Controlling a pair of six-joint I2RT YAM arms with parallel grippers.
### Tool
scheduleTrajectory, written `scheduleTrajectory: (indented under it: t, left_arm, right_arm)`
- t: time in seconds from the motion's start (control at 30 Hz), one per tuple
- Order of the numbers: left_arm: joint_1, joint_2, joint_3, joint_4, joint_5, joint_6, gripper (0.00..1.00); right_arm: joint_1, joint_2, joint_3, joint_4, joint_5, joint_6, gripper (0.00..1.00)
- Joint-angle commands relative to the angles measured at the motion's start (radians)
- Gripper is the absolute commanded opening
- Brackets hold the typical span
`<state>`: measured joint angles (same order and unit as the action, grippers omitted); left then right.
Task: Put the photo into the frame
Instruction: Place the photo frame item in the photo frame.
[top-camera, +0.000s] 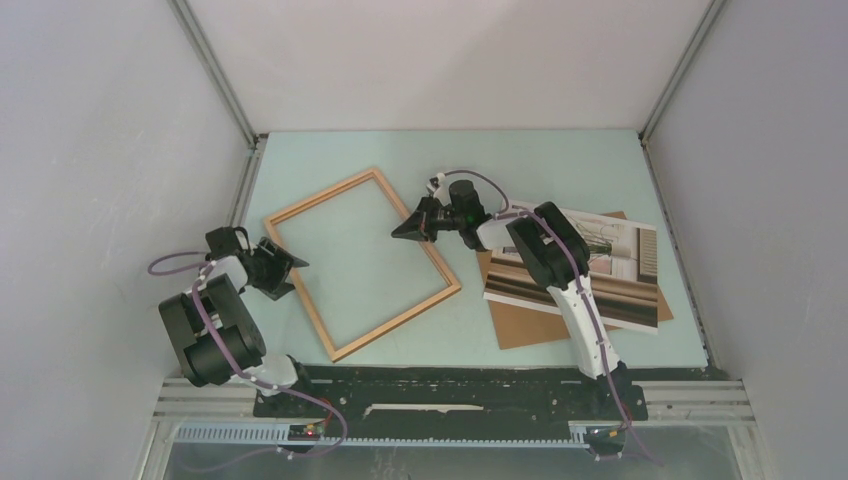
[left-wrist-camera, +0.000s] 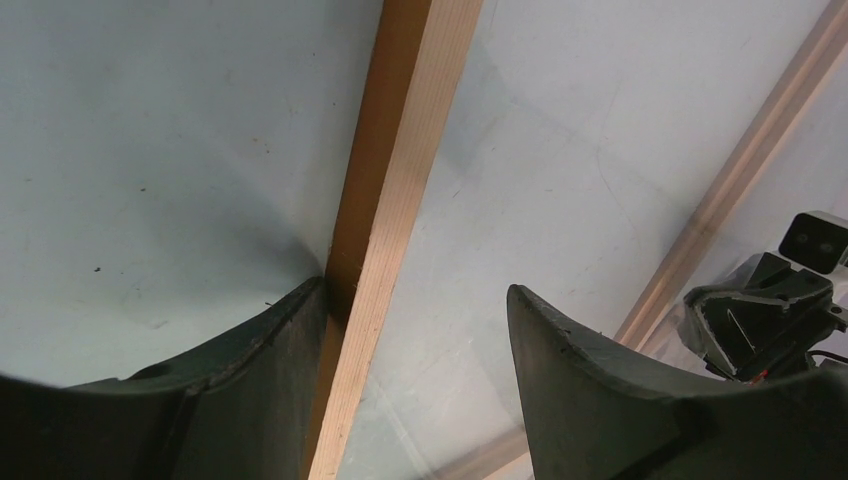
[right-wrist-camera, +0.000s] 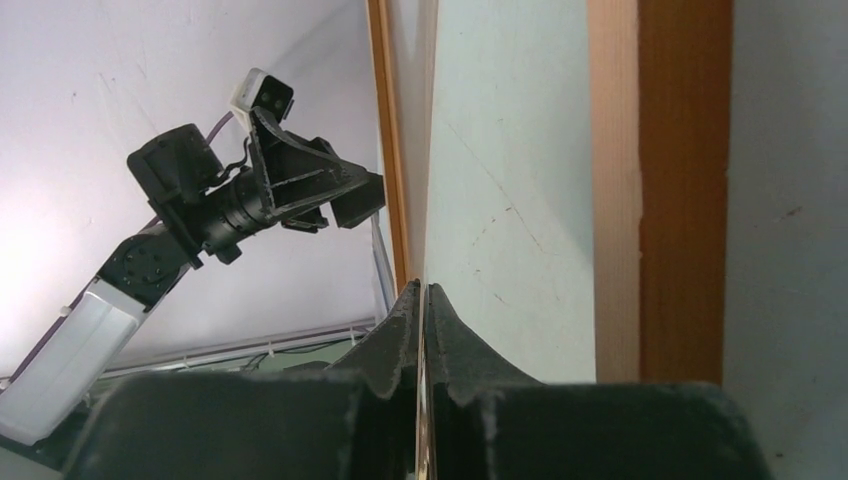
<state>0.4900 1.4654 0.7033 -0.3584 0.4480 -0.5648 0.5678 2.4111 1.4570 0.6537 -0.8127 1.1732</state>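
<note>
Black left gripper (top-camera: 290, 278) sits at the frame's (top-camera: 397, 323) left rail. That arm is folded tight: elbow low by its base, forearm angled forward and inward. Left wrist view: the gripper (left-wrist-camera: 416, 287) has its fingers spread wide, straddling the wooden rail (left-wrist-camera: 395, 170). The rail passes right against the left finger (left-wrist-camera: 250, 380), with a clear gap to the other one. Not clamped.

Frame lies flat on the pale green table (top-camera: 560, 160), rotated so its corners point diamond-wise, centre-left of the workspace. Only bare table shows inside it.

Right arm runs up from its base, bends at the elbow above the photo, and the forearm then reaches left across to the frame's right rail. Right gripper (top-camera: 400, 233) has its tip at that rail. Right wrist view: the gripper (right-wrist-camera: 421, 290) has its fingers pressed together tip to tip. I can't tell if anything thin is pinched between them. The rail (right-wrist-camera: 660, 190) runs just beside them.

Photo (top-camera: 625, 265) lies picture side up on a brown board (top-camera: 520, 325) at the right of the table. It is well apart from the frame and partly hidden under the right arm.
</note>
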Motion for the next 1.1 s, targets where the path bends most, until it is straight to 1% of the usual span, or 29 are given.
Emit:
scheduleTrajectory:
  t: [0.0, 0.13, 0.23, 0.27, 0.33, 0.4, 0.47, 0.6, 0.77, 0.9, 1.0, 1.07]
  left_arm:
    - [-0.020, -0.012, 0.007, -0.002, 0.052, 0.011, 0.68]
    - [-0.021, -0.019, 0.007, -0.005, 0.051, 0.014, 0.68]
    - [-0.022, -0.023, 0.007, -0.007, 0.051, 0.017, 0.68]
    - [-0.023, -0.026, 0.006, -0.008, 0.051, 0.016, 0.68]
    - [-0.024, -0.028, 0.007, -0.008, 0.051, 0.019, 0.68]
    - [-0.027, -0.031, 0.007, -0.012, 0.046, 0.020, 0.68]
    - [-0.028, -0.034, 0.007, -0.012, 0.045, 0.022, 0.68]
    - [-0.031, -0.034, 0.009, -0.014, 0.045, 0.021, 0.68]
    - [-0.033, -0.037, 0.007, -0.013, 0.047, 0.022, 0.68]
    - [-0.034, -0.039, 0.007, -0.013, 0.049, 0.023, 0.68]
    - [-0.036, -0.040, 0.007, -0.014, 0.050, 0.023, 0.68]
    - [-0.035, -0.043, 0.005, -0.013, 0.050, 0.023, 0.68]
  right_arm:
    - [0.012, -0.037, 0.036, -0.067, 0.009, -0.082, 0.08]
    - [0.011, -0.066, 0.052, -0.170, 0.029, -0.156, 0.19]
    - [0.014, -0.079, 0.091, -0.284, 0.044, -0.234, 0.31]
    - [0.014, -0.084, 0.098, -0.309, 0.050, -0.249, 0.36]
    - [0.015, -0.093, 0.116, -0.365, 0.060, -0.283, 0.42]
    - [0.019, -0.101, 0.149, -0.456, 0.076, -0.335, 0.50]
    - [0.025, -0.113, 0.180, -0.561, 0.107, -0.398, 0.55]
    - [0.041, -0.147, 0.242, -0.757, 0.171, -0.509, 0.61]
    - [0.060, -0.186, 0.314, -0.933, 0.266, -0.626, 0.70]
    - [0.068, -0.202, 0.350, -1.011, 0.308, -0.679, 0.74]
    - [0.070, -0.182, 0.414, -1.082, 0.327, -0.714, 0.77]
    - [0.072, -0.164, 0.464, -1.144, 0.351, -0.735, 0.80]
